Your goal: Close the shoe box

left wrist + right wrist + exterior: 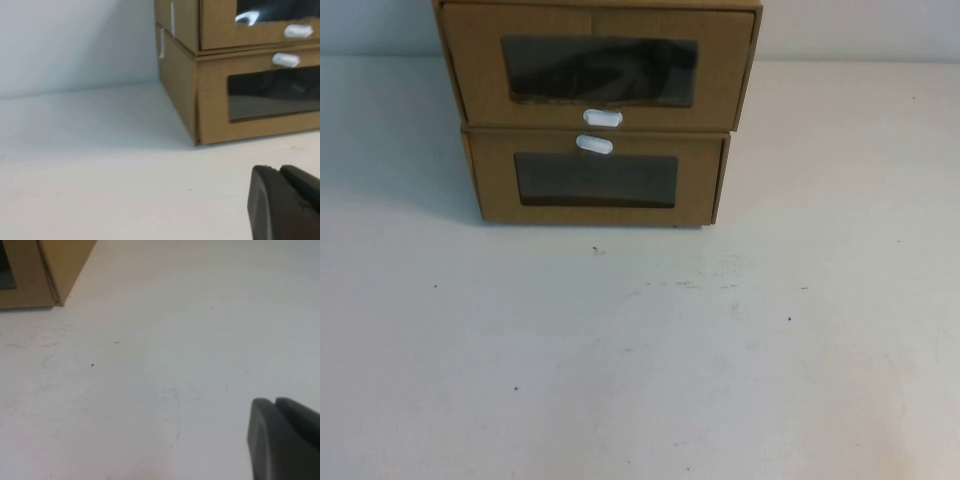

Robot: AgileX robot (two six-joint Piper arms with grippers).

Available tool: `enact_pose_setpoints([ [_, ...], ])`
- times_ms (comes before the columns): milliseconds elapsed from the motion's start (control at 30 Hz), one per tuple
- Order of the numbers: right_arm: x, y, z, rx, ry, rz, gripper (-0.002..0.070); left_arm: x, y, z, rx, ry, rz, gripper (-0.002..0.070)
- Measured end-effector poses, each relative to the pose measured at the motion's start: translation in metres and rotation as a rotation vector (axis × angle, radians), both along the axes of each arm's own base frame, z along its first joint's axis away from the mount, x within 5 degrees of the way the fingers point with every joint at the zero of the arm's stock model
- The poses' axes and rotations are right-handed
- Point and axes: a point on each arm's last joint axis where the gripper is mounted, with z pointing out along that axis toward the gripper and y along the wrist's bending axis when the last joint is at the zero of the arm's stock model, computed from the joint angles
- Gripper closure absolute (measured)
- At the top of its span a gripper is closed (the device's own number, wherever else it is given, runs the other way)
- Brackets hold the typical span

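Left wrist view: shoe box (250, 22) beyond left end effector (285, 200).

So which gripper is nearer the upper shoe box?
Probably left. The left gripper faces the shoe box and lower box; the right gripper sees only a box corner.

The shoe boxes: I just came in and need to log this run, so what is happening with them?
Nothing is being handled right now. Two cardboard boxes sit stacked on the white table. The upper shoe box, with its pull tab below the window, looks nearly flush with the lower box, so it seems about closed. The left tool is well back from the boxes; the right tool is over bare table further off. Neither touches anything.
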Motion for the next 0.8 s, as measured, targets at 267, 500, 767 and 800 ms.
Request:
enact_pose_setpoints([
  [267,0.000,0.000,0.000,0.002,0.000,0.000,0.0687,0.001,0.010,-0.008,0.109,0.067,0.103,0.0680],
  [500,0.000,0.000,0.000,0.002,0.000,0.000,0.0688,-0.002,0.014,-0.022,0.136,0.225,0.136,0.0680],
  [767,0.000,0.000,0.000,0.002,0.000,0.000,0.0688,-0.002,0.015,-0.022,0.141,0.227,0.137,0.0680],
  [800,0.000,0.000,0.000,0.002,0.000,0.000,0.0688,-0.002,0.015,-0.022,0.142,0.227,0.138,0.0680],
])
